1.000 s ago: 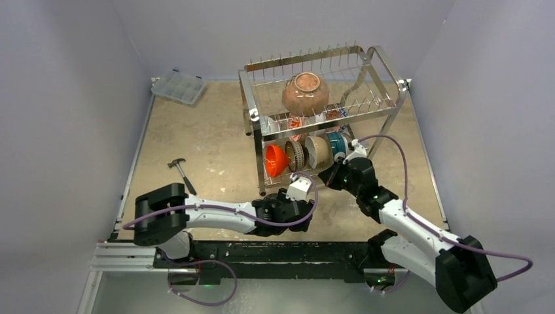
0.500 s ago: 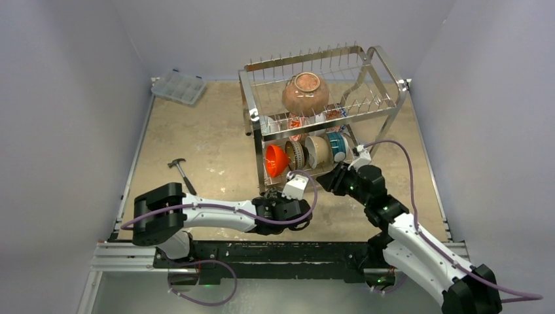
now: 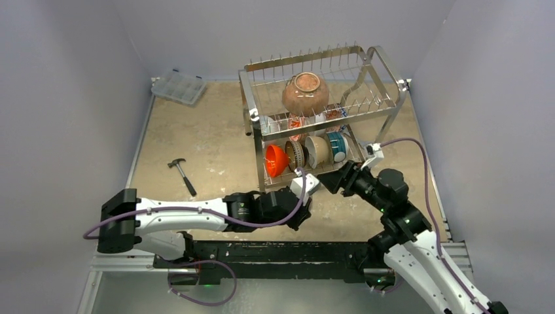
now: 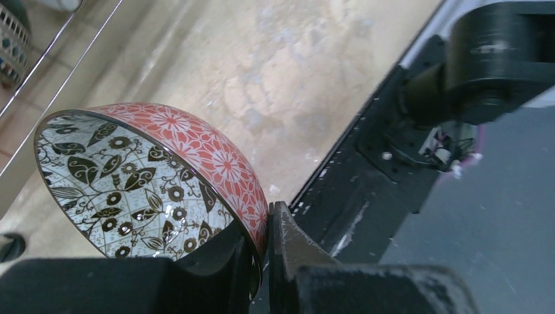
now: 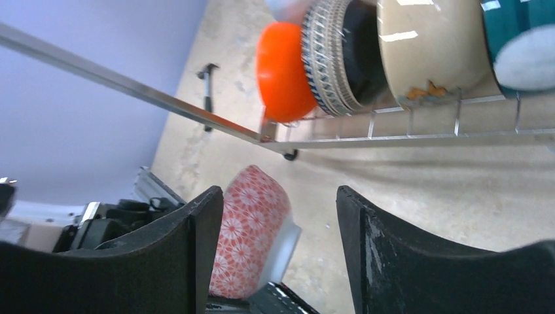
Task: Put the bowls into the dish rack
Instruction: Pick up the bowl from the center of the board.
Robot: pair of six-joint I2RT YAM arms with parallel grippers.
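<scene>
My left gripper (image 4: 265,255) is shut on the rim of a red floral bowl (image 4: 150,176), one finger inside it and one outside. In the top view this bowl (image 3: 306,186) hangs just in front of the dish rack (image 3: 307,59), beside the lower tier. The open right gripper (image 5: 280,242) is still close to the bowl (image 5: 252,235), which its wrist view shows between its fingers. Standing on edge in the lower tier are an orange bowl (image 3: 275,160), a dark patterned bowl (image 3: 295,155), a cream bowl (image 3: 318,151) and a teal bowl (image 3: 338,145). A large brown bowl (image 3: 305,93) sits on the upper tier.
A hammer (image 3: 182,173) lies on the tabletop left of the rack. A clear compartment box (image 3: 179,86) sits in the far left corner. Grey walls close in on three sides, and the black base rail (image 3: 262,252) runs along the near edge.
The left gripper closed on the floral bowl while the right gripper opened and let it go. The left arm moved up in front of the rack.
</scene>
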